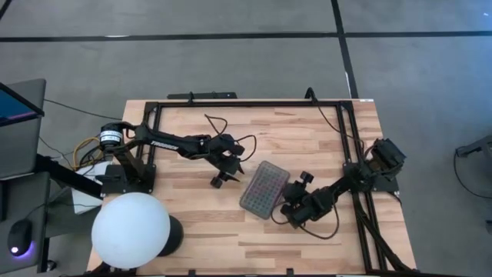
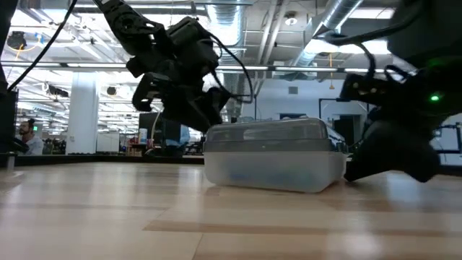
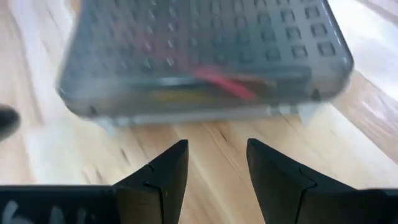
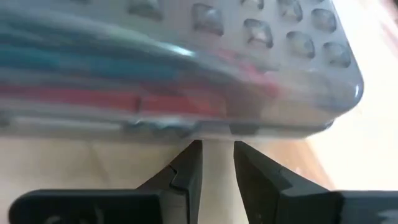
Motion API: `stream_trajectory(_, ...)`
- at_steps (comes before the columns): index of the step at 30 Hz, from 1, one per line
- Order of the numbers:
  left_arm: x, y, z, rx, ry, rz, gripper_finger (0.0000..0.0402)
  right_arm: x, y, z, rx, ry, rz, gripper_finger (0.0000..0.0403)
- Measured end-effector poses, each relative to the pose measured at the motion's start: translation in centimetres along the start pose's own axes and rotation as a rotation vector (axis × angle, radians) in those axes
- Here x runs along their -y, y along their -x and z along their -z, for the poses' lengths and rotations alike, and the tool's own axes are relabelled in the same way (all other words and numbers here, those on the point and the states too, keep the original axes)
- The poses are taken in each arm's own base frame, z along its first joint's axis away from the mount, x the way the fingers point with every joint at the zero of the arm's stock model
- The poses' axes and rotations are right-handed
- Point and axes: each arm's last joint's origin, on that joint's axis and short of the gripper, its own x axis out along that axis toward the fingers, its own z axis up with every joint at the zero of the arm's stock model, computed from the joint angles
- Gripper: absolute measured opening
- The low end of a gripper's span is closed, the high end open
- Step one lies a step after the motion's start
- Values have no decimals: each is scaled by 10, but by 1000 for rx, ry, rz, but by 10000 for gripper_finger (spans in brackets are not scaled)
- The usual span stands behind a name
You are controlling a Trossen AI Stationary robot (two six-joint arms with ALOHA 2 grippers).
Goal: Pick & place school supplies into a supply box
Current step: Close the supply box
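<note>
while the supply box [image 1: 264, 189] lies closed on the wooden table [image 1: 307, 138], a little right of the table's middle and turned at a slant, both arms stand close to it. its grey-tinted, grid-textured lid is down over the clear tray, and through the plastic the school supplies [image 3: 221, 84] show as blurred streaks of red, yellow and teal; single pieces cannot be told apart.

the left gripper [image 1: 224, 171] hangs just beside the box's left long side, above the table in the low view, apart from the box. in the left wrist view its two dark fingers [image 3: 165, 171] stand spread with bare wood between them, holding nothing, and the box fills the space ahead of them.

the right gripper [image 1: 294, 201] sits low at the box's right side, near its upper corner. in the right wrist view its fingers [image 4: 186, 168] stand a narrow gap apart with their tips right at the bottom edge of the box's side wall; nothing lies between them, and whether the tips touch the plastic cannot be told. in the low view the right arm's dark body reaches the table just beside the box's end.

a large white sphere [image 1: 131, 230] on a dark base stands at the table's near left corner, well apart from the box.
</note>
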Motion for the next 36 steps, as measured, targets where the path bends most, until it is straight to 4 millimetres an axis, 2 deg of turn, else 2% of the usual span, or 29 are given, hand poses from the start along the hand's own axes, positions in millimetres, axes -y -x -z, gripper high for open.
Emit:
stream_trajectory(8,14,-1,9,-123,117,97,160,16,-21,-16,-29,79,51,85)
stream_trajectory(14,33,-8,1,-129,94,175,160,23,-36,-34,9,107,43,85)
stream_trajectory(19,44,-13,-4,-152,79,175,160,32,-49,-48,35,132,49,85)
stream_trajectory(30,47,-14,-5,-161,70,175,160,53,-69,-64,32,146,86,85)
stream_trajectory(36,47,-14,-5,-166,70,169,160,55,-70,-64,22,137,70,85)
